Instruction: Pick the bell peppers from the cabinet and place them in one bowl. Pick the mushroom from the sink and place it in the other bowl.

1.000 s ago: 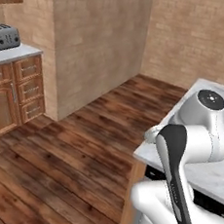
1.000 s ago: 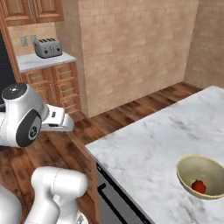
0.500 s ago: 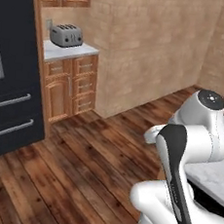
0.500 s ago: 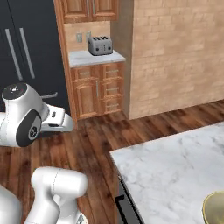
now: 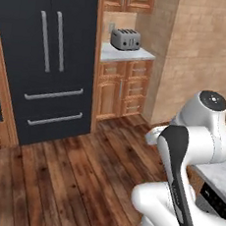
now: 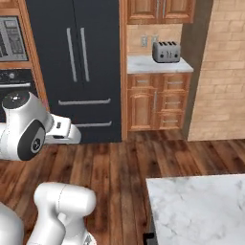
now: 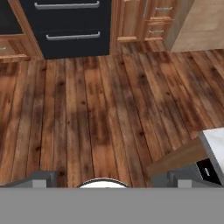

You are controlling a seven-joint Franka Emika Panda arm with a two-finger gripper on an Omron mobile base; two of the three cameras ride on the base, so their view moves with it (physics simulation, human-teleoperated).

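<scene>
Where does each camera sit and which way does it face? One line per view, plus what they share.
Left base view: behind the arm's left, facing the black fridge and toaster; the arm rises at lower right.
Right base view: behind the arm's right, facing the same wall, marble counter at lower right; arm at lower left.
Hand view: on the hand, looking down at the wooden floor; the open gripper at the bottom.
Shared: both base views show fridge and toaster.
</scene>
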